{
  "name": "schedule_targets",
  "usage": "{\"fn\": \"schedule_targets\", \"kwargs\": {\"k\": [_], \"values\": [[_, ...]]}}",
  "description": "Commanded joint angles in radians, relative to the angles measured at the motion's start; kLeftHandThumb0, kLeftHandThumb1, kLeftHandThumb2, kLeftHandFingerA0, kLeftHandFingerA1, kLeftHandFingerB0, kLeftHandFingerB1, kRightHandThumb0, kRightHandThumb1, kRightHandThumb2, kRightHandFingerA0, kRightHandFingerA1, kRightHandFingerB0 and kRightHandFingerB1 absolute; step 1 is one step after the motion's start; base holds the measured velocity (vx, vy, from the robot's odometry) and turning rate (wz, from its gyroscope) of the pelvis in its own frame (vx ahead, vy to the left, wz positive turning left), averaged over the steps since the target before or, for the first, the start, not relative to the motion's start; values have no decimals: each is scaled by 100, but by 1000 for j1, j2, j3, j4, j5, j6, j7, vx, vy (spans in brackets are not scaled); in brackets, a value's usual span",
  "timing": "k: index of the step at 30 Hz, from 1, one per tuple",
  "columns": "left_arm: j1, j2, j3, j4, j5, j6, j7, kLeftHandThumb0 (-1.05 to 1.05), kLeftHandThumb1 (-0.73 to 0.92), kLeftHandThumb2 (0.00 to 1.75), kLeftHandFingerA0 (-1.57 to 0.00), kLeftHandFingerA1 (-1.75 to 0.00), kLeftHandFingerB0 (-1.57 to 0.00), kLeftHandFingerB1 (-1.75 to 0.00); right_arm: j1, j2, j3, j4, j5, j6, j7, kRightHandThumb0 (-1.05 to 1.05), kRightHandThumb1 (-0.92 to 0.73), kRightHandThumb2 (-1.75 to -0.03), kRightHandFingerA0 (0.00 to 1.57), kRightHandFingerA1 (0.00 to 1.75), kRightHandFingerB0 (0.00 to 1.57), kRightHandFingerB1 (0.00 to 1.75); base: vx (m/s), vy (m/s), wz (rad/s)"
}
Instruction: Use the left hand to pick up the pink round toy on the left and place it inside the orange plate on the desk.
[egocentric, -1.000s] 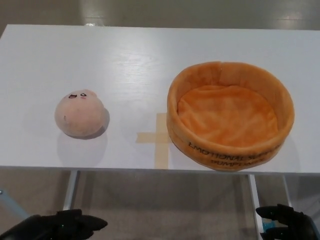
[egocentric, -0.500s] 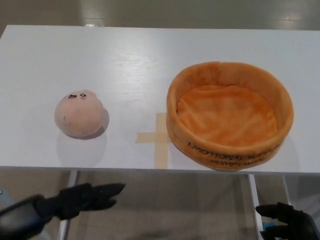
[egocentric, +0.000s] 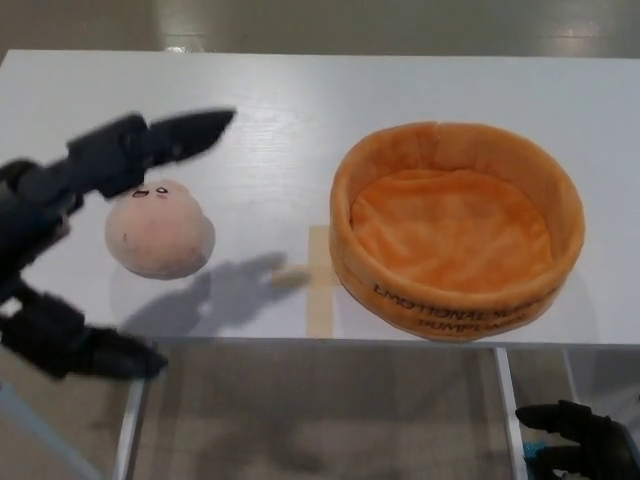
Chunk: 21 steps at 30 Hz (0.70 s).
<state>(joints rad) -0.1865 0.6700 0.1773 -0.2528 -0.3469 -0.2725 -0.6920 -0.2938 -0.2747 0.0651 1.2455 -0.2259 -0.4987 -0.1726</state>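
**Left hand spread wide around the pink toy, nothing grabbed yet**

Nearest to us, our right hand (egocentric: 580, 445) sits low at the bottom right corner, below the desk edge; only part of it shows, so we can't tell if its fingers are apart or together.

Our left hand (egocentric: 60, 240) comes in from the left with the fingers spread wide and holding nothing. The thumb (egocentric: 90, 350) hangs in front of the desk's near edge, on the near side of the pink round toy (egocentric: 160, 228). The two upper fingers (egocentric: 165, 140) reach over the far side of it. So the toy sits between thumb and fingers, on the white desk (egocentric: 300, 110), not gripped.

To the right, past a tape cross (egocentric: 318, 280), the orange plate (egocentric: 457, 228) sits well apart from the toy.
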Motion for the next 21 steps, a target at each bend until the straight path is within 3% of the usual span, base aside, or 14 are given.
{"fn": "schedule_targets", "kwargs": {"k": [1, 2, 3, 5, 10, 15, 21], "values": [[-232, -4, -98, 292, 398, -68, 192, -42, 30, 70, -1, -23, -2, -25, -14, -13, -8, 3, 3, -5, 9, -11, -64, -58, 59, 52, 63, 48, 0, 0, 0], [-250, -1, -109, 316, 424, -66, 204, -42, 30, 70, -1, -23, -2, -25, -15, -12, -9, 4, 4, -5, 10, -11, -64, -58, 59, 52, 63, 48, 0, 0, 0], [-291, 11, -141, 369, 478, -47, 226, -43, 35, 67, 0, -3, -7, -18, -14, -11, -10, 5, 6, -6, 12, -11, -64, -58, 61, 55, 63, 49, 0, 0, 0], [-348, 26, -187, 445, 549, -24, 258, -41, 34, 65, 0, 0, -7, -17, -12, -12, -10, 4, 6, -8, 13, -11, -64, -58, 60, 54, 63, 49, 0, 0, 0], [-447, 48, -291, 612, 691, -37, 330, -24, 25, 58, 0, 0, -4, -13, -12, -12, -3, 4, -4, -7, -1, -11, -63, -58, 62, 54, 64, 49, 0, 0, 0], [-504, 56, -384, 709, 787, -14, 379, -28, 24, 57, 0, 0, 0, -10, -12, -11, -8, 4, 3, -6, 8, -10, -63, -58, 61, 54, 63, 49, 0, 0, 0], [-552, 43, -472, 814, 837, 17, 410, -23, 22, 58, 0, -6, 0, -18, -8, -12, -2, 4, -4, -10, 0, -11, -63, -58, 62, 55, 64, 49, 0, 0, 0]]}}
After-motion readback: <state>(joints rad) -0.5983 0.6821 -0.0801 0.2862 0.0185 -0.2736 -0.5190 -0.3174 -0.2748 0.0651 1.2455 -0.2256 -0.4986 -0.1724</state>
